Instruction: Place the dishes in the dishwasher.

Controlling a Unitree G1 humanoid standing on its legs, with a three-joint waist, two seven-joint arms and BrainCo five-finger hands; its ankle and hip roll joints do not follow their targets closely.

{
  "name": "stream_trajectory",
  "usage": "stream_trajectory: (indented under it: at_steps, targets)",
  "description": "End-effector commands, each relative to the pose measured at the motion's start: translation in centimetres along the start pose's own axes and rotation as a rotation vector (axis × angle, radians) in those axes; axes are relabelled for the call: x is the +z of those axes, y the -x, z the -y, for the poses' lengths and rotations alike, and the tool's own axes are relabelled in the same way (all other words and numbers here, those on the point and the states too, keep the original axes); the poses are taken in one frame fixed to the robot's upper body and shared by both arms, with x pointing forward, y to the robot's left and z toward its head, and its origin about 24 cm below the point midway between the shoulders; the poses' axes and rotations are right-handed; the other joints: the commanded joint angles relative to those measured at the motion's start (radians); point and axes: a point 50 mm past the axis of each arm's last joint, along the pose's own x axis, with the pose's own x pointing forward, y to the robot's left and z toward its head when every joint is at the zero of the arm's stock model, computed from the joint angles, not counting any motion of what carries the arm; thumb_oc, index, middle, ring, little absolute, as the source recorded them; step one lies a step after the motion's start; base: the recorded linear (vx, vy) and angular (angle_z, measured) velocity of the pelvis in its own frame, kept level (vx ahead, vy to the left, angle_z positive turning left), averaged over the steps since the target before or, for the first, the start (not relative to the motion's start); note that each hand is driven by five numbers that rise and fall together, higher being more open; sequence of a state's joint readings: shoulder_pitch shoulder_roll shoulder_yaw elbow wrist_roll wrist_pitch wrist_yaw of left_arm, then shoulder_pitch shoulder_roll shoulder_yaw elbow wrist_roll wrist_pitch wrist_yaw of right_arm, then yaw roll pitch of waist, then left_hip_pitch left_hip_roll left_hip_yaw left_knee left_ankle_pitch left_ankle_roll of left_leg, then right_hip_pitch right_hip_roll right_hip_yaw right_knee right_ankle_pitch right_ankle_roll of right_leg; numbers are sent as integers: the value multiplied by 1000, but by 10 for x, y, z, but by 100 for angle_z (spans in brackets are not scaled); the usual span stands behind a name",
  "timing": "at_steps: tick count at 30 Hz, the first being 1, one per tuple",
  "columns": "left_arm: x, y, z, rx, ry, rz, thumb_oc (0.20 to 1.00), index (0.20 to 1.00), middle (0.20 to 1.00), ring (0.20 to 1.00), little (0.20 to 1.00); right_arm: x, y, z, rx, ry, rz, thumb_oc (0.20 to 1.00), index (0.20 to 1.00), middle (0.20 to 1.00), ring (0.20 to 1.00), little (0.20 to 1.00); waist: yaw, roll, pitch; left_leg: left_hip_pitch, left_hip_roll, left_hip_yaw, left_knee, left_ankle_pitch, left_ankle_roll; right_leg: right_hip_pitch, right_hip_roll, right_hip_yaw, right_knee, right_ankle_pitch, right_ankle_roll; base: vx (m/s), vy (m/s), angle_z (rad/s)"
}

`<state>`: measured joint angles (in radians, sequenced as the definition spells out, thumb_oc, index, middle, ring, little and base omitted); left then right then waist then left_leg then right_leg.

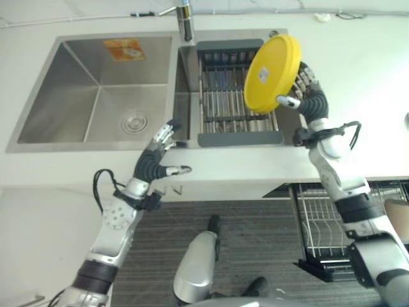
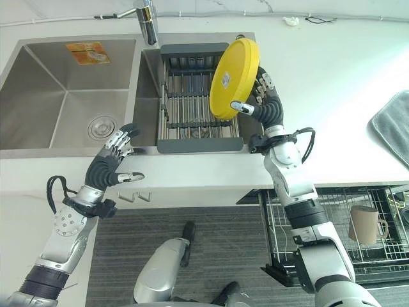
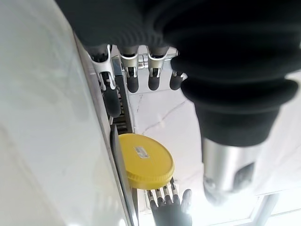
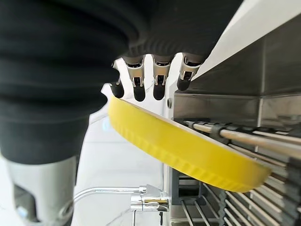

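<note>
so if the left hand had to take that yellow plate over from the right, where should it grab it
Probably at the free rim on the sink side. The yellow plate stands tilted on edge over the drying rack, with the right hand open around its counter-side edge, thumb in front, fingers behind. The opposite rim is bare, so the open left hand could come across from the sink and pinch it.
</note>
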<state>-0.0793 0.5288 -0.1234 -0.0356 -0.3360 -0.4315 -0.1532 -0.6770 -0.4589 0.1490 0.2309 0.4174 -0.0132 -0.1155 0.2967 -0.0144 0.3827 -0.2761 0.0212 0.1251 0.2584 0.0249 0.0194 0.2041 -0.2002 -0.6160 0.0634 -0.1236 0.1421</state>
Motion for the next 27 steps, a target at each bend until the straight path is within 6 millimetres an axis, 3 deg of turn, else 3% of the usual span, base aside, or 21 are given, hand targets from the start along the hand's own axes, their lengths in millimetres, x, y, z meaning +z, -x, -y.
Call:
stream_trajectory:
  at_steps: [1,12,27]
  targets:
    - [10,-1,6,-50,41,51,1000,1000,1000,1000,1000,27,-15,1,34,-22,84,1000,1000,1000,1000,1000,24,17,-45,55,76,63,-49,-30,-81,-63,-2,19,132,-46,-64,37,40,2]
    - [12,-5,4,-72,25,50,1000,1000,1000,1000,1000,33,-26,10,-6,-122,58,1000,1000,1000,1000,1000,43,3,-24,43,75,52,-31,-37,-75,-64,-3,16,144,-43,-65,21,-3,1]
    - [14,-10,3,-54,33,70,1000,1000,1000,1000,1000,27,-33,24,-105,-82,23,1000,1000,1000,1000,1000,40,31,0,36,71,58,-40,-28,-73,-82,-11,17,156,-48,-64,-12,0,0]
